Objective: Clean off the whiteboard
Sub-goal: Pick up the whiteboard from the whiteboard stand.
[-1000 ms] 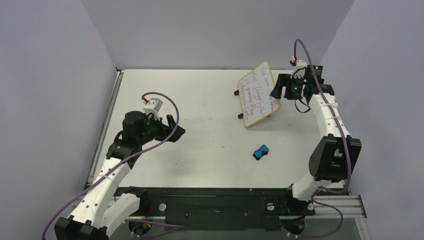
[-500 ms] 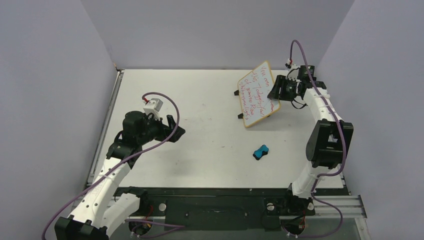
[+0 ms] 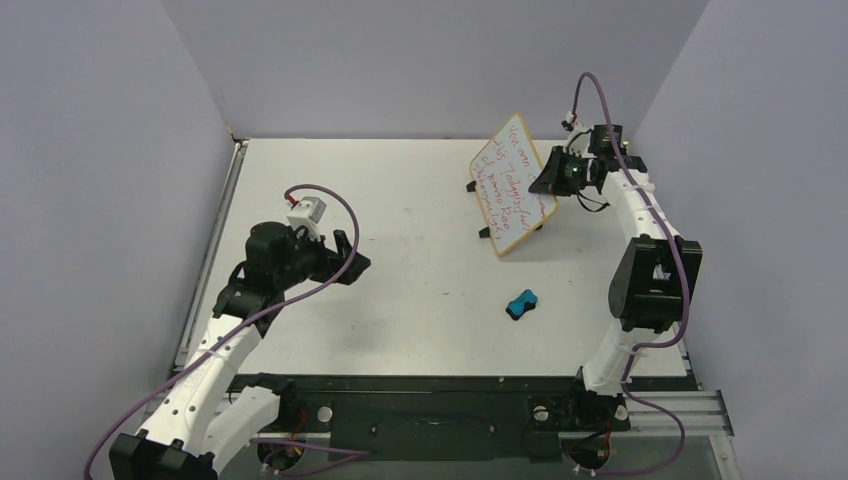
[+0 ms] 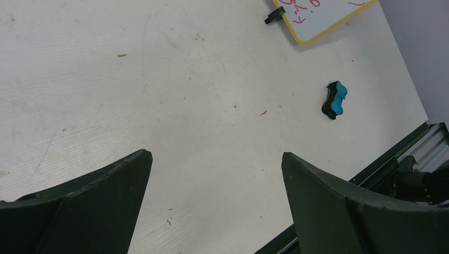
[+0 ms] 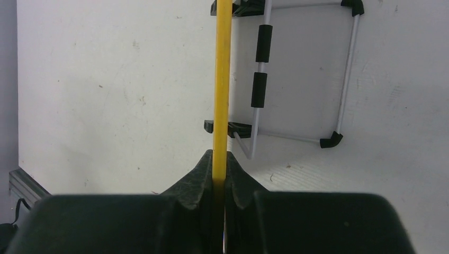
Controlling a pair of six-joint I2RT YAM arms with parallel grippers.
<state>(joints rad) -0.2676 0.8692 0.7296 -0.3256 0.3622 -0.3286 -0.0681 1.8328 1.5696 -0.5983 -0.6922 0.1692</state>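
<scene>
Closure of the right tool [image 3: 548,184] is the change: a second ago its jaws stood wide just beside the whiteboard [image 3: 515,186]; now they pinch its yellow frame edge, seen edge-on in the wrist view. The whiteboard stands more upright at the far right of the counter [image 3: 380,190], red writing intact. Judgement: board secured, erasing not begun. Right arm is stretched far forward. Left tool [image 3: 347,262] hovers wide and empty; eraser [image 3: 521,302] lies untouched.
</scene>
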